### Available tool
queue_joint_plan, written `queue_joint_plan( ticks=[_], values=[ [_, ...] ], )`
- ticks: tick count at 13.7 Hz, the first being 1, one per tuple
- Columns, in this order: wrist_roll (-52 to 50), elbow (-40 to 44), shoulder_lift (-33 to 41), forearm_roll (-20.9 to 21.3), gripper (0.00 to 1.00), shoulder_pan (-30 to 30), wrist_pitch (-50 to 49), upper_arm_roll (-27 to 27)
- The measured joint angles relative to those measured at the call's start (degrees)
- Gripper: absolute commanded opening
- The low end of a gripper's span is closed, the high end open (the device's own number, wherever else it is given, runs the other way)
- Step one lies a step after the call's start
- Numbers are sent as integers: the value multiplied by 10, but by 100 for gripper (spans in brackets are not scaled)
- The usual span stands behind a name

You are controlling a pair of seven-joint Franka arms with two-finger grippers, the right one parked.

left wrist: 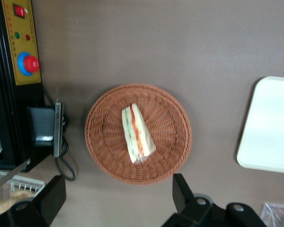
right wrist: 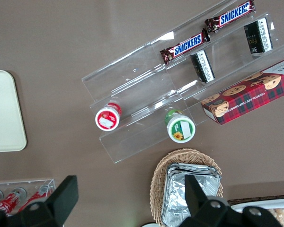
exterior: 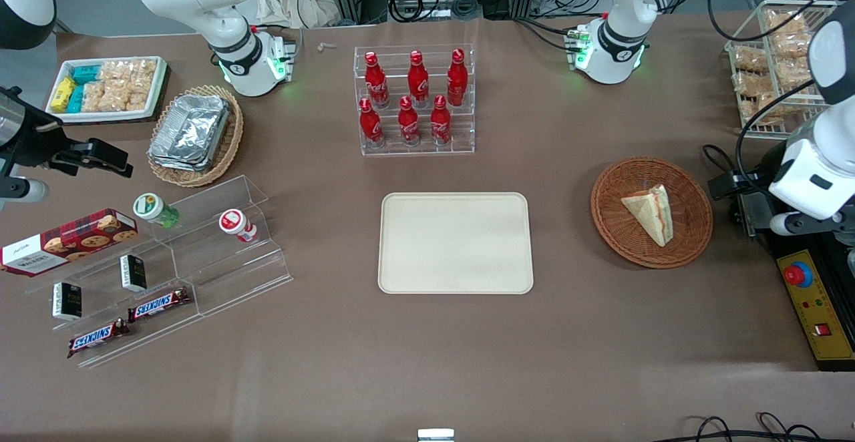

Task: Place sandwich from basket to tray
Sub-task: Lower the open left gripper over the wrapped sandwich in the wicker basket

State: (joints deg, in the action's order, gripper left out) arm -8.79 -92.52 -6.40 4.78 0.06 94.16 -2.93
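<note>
Toward the parked arm's end of the bench, a small white tray point(exterior: 100, 116) of snack packets. Just beside it, a light tan wicker basket point(exterior: 227, 149) with foil containers point(exterior: 190, 131) inside. Nearer to the front camera, a clear stepped stand point(exterior: 220, 275) carrying a cookie box point(exterior: 67, 240), a green-capped bottle point(exterior: 153, 208), a red-capped bottle point(exterior: 237, 224) and two Snickers bars point(exterior: 159, 304).

In the middle of the bench, a clear rack point(exterior: 467, 143) with red bottles point(exterior: 419, 81) standing upright in two rows. Nearer to the front camera than the rack, the cream-beige tray point(exterior: 455, 243), flat on the bench, nothing on it.

Toward the working arm's end, well apart from the tray, the round reddish-brown basket point(exterior: 621, 228). Inside it, the sandwich point(exterior: 651, 211), lying near the middle, with red and green filling visible along its cut edge.

Next, the gripper point(left wrist: 117, 182), hanging above the bench by the basket's rim, on the side away from the tray, not touching basket or sandwich. Fingers point(left wrist: 54, 194) spread wide apart, holding nothing. Last, at the bench edge, a yellow control panel point(exterior: 818, 308) with a red button point(exterior: 798, 274).
</note>
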Motion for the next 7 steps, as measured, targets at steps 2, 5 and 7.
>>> queue_joint_plan(
  ticks=[2, 5, 7],
  values=[
    [0, -102, 47, 8, 100, 5, 69, 0],
    [1, -241, 97, 18, 100, 16, 167, 1],
    [0, -300, 100, 18, 100, 31, 210, 1]
  ],
)
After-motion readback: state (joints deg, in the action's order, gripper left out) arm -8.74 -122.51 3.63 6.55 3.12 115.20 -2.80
